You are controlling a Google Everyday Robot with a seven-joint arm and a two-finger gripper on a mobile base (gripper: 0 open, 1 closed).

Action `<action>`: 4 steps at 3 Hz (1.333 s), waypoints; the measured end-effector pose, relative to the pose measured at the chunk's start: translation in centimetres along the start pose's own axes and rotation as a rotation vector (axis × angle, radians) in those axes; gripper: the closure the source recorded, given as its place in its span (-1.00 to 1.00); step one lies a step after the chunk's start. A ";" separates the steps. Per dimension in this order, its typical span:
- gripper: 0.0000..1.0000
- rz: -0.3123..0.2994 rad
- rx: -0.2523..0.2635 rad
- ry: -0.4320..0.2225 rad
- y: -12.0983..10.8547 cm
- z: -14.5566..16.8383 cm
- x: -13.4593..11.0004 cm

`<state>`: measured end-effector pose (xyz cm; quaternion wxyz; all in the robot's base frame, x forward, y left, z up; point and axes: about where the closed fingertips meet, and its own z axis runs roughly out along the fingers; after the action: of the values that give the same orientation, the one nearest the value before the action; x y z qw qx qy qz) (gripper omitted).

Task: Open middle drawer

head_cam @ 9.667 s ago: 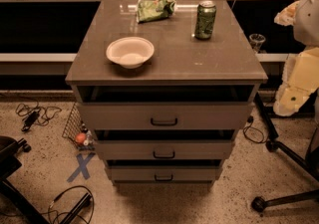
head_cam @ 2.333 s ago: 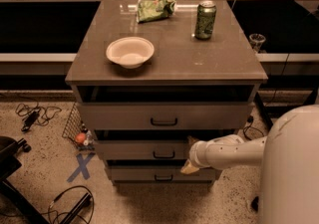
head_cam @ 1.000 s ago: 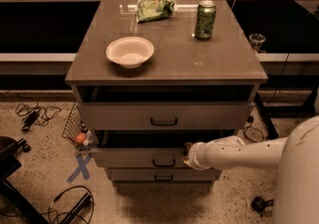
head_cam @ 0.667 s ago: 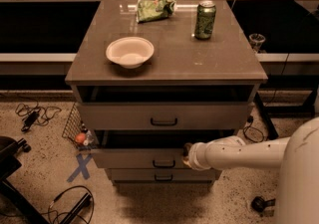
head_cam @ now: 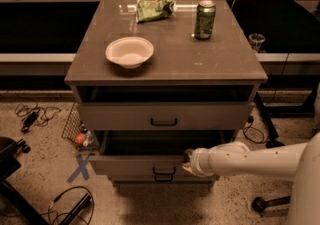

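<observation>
Where the floor runs out on the left, loose cables (head_cam: pixel 35 115) lie scattered, and a blue tape cross (head_cam: pixel 80 167) sits just off the cabinet's left corner, beside a wire basket (head_cam: pixel 73 125) leaning at that side. That side gives me little free floor.

On the worktop (head_cam: pixel 170 64), a white bowl (head_cam: pixel 129 51) stands near the front left edge. A crumpled green bag (head_cam: pixel 156 8) lies at the back edge, and a green can (head_cam: pixel 205 19) stands upright to its right, well apart from the bowl. The front right of the worktop is bare.

Below, the top drawer (head_cam: pixel 125 116) shows a dark gap above its front. The middle drawer (head_cam: pixel 130 165) stands forward of it, with a deep dark opening above its front panel and its black handle (head_cam: pixel 164 170) at the centre.

My gripper (head_cam: pixel 187 161) is at the top edge of that panel, just right of the handle. My jaws are closed. My arm (head_cam: pixel 250 158) reaches in level from the right, across the cabinet's right corner. Beyond it, a clear cup (head_cam: pixel 256 40) stands on a ledge, with a stand's wheeled foot (head_cam: pixel 260 204) on the floor below.
</observation>
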<state>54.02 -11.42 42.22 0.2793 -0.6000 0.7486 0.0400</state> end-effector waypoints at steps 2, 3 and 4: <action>1.00 0.000 0.000 0.000 -0.2 -0.5 -0.3; 1.00 0.009 -0.004 -0.018 1.9 -1.5 0.0; 0.75 0.009 -0.004 -0.018 1.7 -1.7 -0.1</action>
<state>51.79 -11.56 43.20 0.2847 -0.5967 0.7487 0.0483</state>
